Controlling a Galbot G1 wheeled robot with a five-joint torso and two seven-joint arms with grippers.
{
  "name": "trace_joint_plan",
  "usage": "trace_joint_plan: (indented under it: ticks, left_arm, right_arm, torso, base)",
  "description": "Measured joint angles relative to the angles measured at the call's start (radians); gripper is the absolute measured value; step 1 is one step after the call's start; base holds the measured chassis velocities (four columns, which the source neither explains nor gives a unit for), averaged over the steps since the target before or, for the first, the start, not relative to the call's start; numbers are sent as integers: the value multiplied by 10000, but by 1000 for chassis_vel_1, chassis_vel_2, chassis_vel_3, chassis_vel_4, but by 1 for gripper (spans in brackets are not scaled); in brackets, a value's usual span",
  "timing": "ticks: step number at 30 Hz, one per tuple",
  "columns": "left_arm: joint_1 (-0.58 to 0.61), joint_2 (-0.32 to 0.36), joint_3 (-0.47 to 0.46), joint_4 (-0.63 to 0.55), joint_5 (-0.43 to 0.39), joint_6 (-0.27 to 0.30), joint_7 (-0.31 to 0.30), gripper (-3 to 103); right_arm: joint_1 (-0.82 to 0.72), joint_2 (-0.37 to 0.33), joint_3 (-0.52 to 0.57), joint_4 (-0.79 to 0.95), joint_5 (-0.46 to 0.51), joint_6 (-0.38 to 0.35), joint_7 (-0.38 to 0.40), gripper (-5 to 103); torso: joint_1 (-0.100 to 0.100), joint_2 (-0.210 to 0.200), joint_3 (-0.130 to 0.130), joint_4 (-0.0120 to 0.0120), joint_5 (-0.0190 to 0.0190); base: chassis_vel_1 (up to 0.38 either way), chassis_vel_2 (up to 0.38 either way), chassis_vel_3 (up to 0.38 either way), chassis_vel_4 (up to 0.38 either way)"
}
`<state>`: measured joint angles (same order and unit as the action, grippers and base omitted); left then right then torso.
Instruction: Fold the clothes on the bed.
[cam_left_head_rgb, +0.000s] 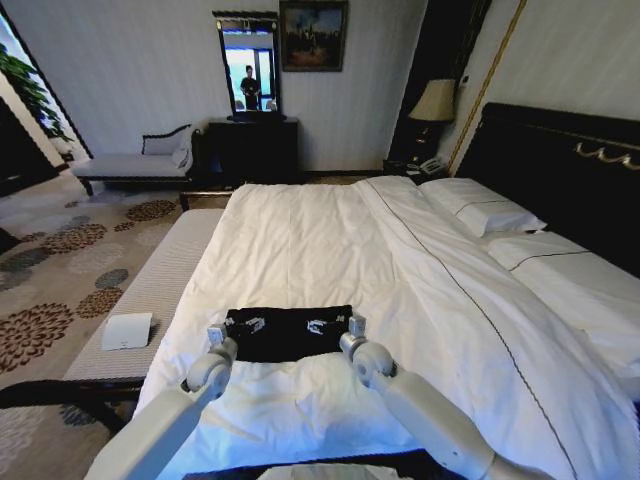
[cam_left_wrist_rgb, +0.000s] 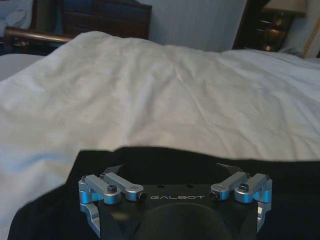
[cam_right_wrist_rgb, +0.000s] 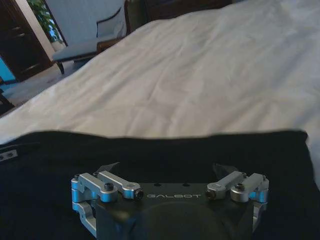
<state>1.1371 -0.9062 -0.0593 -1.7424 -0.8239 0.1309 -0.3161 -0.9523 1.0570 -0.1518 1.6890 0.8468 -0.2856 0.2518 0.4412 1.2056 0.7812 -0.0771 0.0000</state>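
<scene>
Already the black T-shirt (cam_left_head_rgb: 288, 333) lies as a compact dark rectangle on the white duvet of the bed (cam_left_head_rgb: 330, 240), near the long side closest to the robot and well away from the pillows (cam_left_head_rgb: 482, 212). My worry is that the soft fabric could drag or bunch against the duvet if either end effector pinches only a top layer, and a grip that also catches the duvet beneath would pull the bedding up with the shirt and spoil the fold. Both arms reach forward over the long side of the bed, bent at the wrists, one toward each half of the shirt. The left end effector (cam_left_head_rgb: 218, 331) sits over the shirt's left half, the right end effector (cam_left_head_rgb: 354, 323) over its right half, both toward the far edge. In each wrist view the fingers (cam_left_wrist_rgb: 111, 171) stand spread apart over black cloth, released and gripping nothing.
</scene>
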Motion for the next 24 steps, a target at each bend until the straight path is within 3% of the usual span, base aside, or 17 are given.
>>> trace_joint_plan:
  ticks: [15,21,24]
  left_arm:
    - [2874,596,-924,-1330,367,-187,161,100]
    - [3010,588,-1191,-1766,404,-308,160,100]
    - [2335,399,-1345,-1838,122,-351,-40,100]
  right_arm:
    - [-2021,-1180,918,1951,793,-599,412,100]
    - [-2085,-1243,1289,2443,571,-565,417,100]
    - [-1514,-1066,1337,2245,149,-340,304,100]
  torso:
    - [-2,2,-1,1,1]
    - [-2,2,-1,0,1]
    - [-1,2,-1,1,0]
  base:
    - [0,0,0,0]
    - [0,0,0,0]
    - [0,0,0,0]
